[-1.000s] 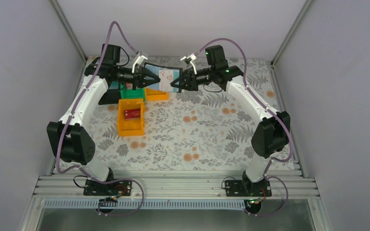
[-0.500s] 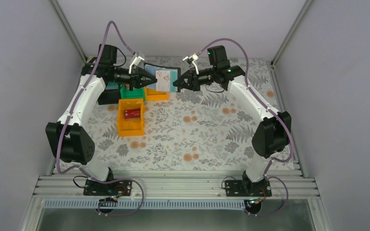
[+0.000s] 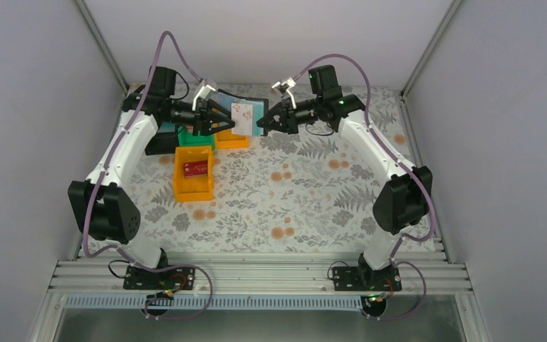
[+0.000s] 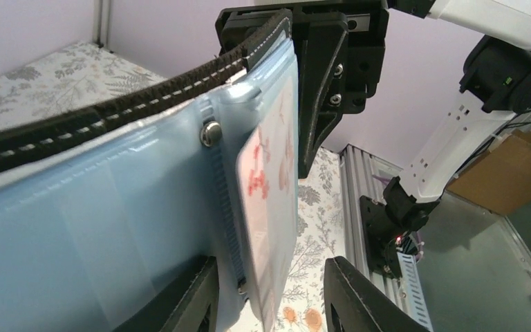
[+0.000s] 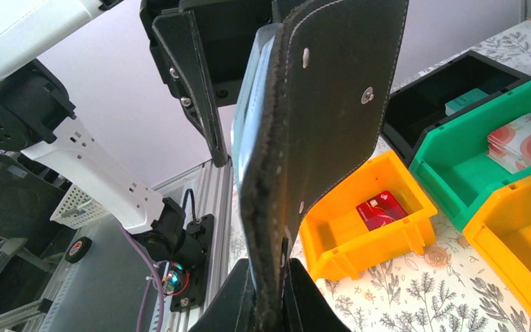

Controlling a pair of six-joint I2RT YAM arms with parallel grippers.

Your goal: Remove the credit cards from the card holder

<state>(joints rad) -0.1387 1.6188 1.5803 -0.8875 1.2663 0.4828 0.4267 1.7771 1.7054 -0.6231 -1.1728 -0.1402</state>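
— Well, where is the card holder point(image 5: 332, 104) right now?
— Up off the flowered table point(image 3: 292, 206), over its far middle, hanging between my two claws. My right claw point(image 5: 271, 277) is clamped on its edge, fingers pinched tight on the black stitched outside. The holder stands open: pale blue-grey inside, a dark stitched border, a small metal stud point(image 4: 211, 133) by the fold.

— And the cards?
— One whitish card with red marks point(image 4: 271, 173) sits against the inner panel beside the stud, and its near edge reaches out between my left fingers. My left claw point(image 4: 271, 264) stands apart, one finger on either side of that card, not closed on it.

— What lies around?
— Below, toward my left side, four trays sit close together. The near orange tray point(image 5: 387, 242) holds a red card point(image 5: 382, 209). The green tray point(image 5: 442, 176) holds whitish-and-red cards point(image 5: 522, 142). The black tray point(image 5: 442, 79) holds a teal card point(image 5: 464, 102). A second orange tray point(image 5: 518, 242) sits beside the green one.

— Anything in the way?
— My right claw's black fingers sit just behind the card's far end.
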